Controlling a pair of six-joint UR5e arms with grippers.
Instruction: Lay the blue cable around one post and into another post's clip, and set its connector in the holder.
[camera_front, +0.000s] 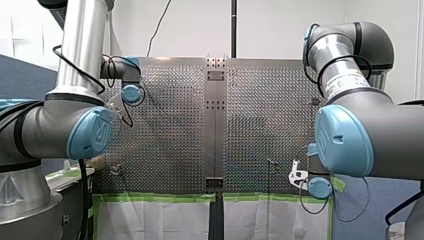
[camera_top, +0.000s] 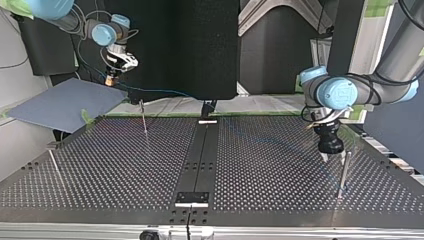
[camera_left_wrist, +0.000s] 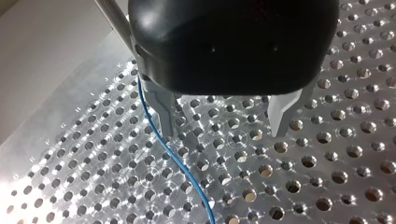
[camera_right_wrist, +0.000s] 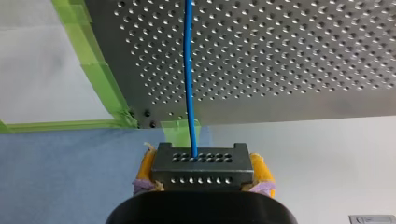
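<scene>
My right claw (camera_right_wrist: 201, 173) is clamped on the black connector (camera_right_wrist: 201, 161), with its yellow pads (camera_right_wrist: 146, 168) pressed against both ends of the block. It holds the connector off the table (camera_top: 280, 165), out at ten o'clock in the top view. I judge this is to keep that end lifted and the line lightly taut while the run across the plate is routed. The blue cable (camera_right_wrist: 188, 70) leaves the middle of the connector's face. From there it goes straight ahead of the claw, over the green-taped edge and onto the perforated plate.

My left claw (camera_left_wrist: 223, 128) sits low over the table at about three o'clock in the top view, just beside an upright post (camera_top: 344, 170). Its metal fingers (camera_left_wrist: 164, 112) stand wide apart with nothing between them, so this claw is empty. The cable passes close along the outer side of one finger, but I cannot tell whether it touches. Beyond the finger it curves away over the holes. To my eye the claw is placed there to take or guide the cable by that post, probably the one it should go around.

A second thin post (camera_top: 144, 117) stands at about nine o'clock in the top view, nearer the connector. It is too small for me to tell whether it carries the clip. The connector is not yet in any holder, so I judge the routing is at an early stage.
</scene>
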